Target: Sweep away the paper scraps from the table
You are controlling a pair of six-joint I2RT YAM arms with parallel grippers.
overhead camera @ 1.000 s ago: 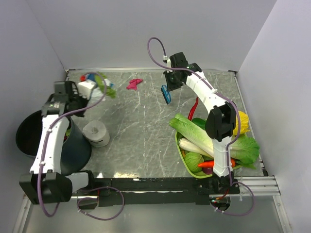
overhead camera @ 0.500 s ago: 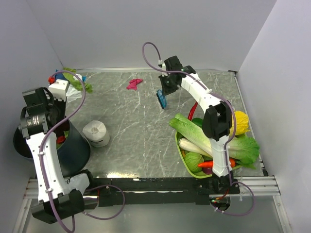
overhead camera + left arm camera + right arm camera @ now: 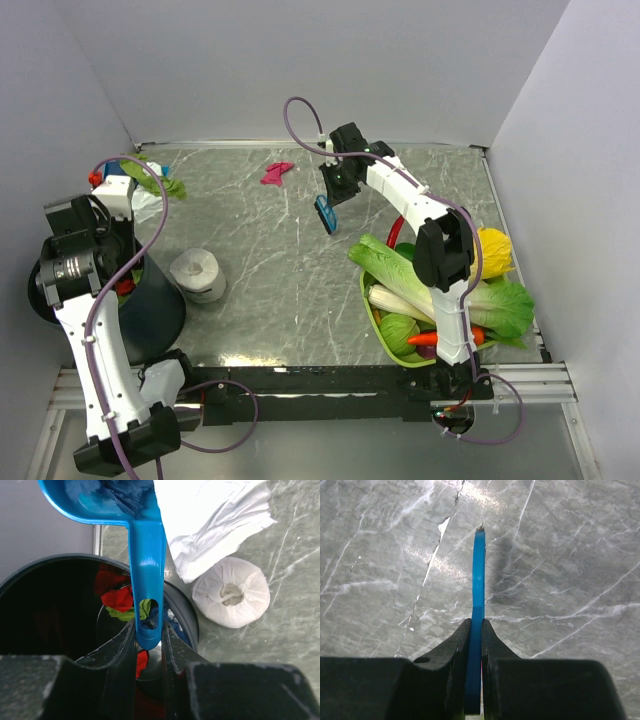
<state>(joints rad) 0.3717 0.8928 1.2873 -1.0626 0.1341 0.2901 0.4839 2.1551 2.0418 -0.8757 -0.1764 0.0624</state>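
Observation:
My left gripper (image 3: 148, 630) (image 3: 117, 195) is shut on the handle of a blue dustpan (image 3: 146, 555), held above the black bin (image 3: 45, 610) (image 3: 150, 300). The pan (image 3: 122, 168) carries paper scraps: white (image 3: 210, 515), blue (image 3: 127, 495), green (image 3: 160, 180) and red (image 3: 96, 178). Red and green scraps (image 3: 120, 600) lie inside the bin. One magenta scrap (image 3: 276, 173) lies on the table (image 3: 270, 260) at the back. My right gripper (image 3: 475, 625) (image 3: 338, 183) is shut on a blue brush (image 3: 478, 575) (image 3: 326, 213), which hangs just over the marble.
A white tissue roll (image 3: 197, 275) (image 3: 231, 598) stands beside the bin. A green basket (image 3: 372, 305) of vegetables fills the right front, with a red chilli (image 3: 401, 222) behind it. White walls close in the table on three sides.
My left arm swung the loaded dustpan left and up. My right arm carried the brush left and nearer.

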